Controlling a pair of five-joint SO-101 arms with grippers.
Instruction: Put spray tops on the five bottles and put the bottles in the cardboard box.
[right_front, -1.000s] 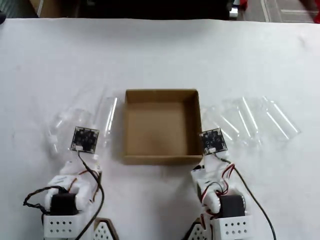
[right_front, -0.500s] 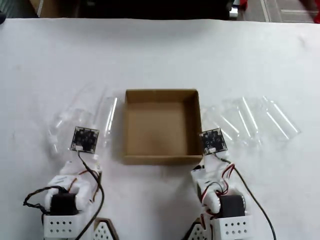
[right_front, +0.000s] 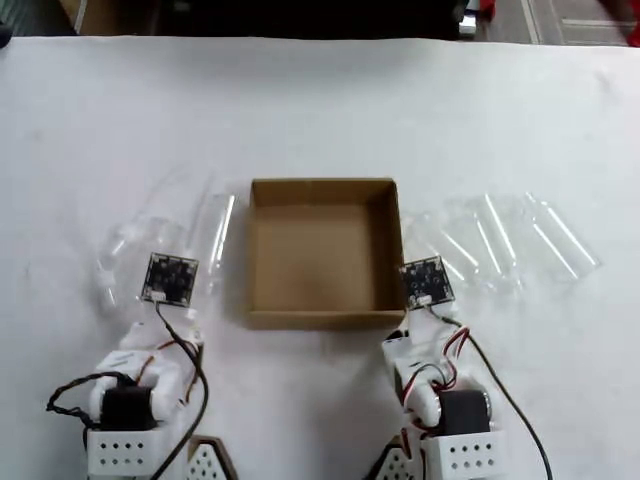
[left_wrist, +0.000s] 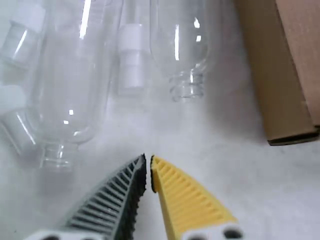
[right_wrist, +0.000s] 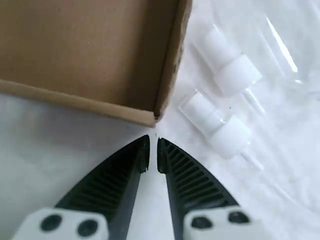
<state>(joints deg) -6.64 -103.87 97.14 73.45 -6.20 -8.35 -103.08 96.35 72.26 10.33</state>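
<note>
One box (right_front: 323, 250) is sitting on the table (right_front: 320, 100), two bottles (left_wrist: 75, 85) lying left, three blurring together right, two spray tops (right_wrist: 232, 75) by its corner. Left tool (left_wrist: 148, 162) and right tool (right_wrist: 153, 142) are resting closed, empty.

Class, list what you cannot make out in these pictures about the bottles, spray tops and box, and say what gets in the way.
1. High view: the count of right bottles. The clear plastic blends into the white table.
2. High view: the left bottles are partly covered by the left arm's board.
3. Left wrist view: the big bottle is cut off by the edge.
4. Right wrist view: what lies past the spray tops is lost to glare and the edge.
</note>
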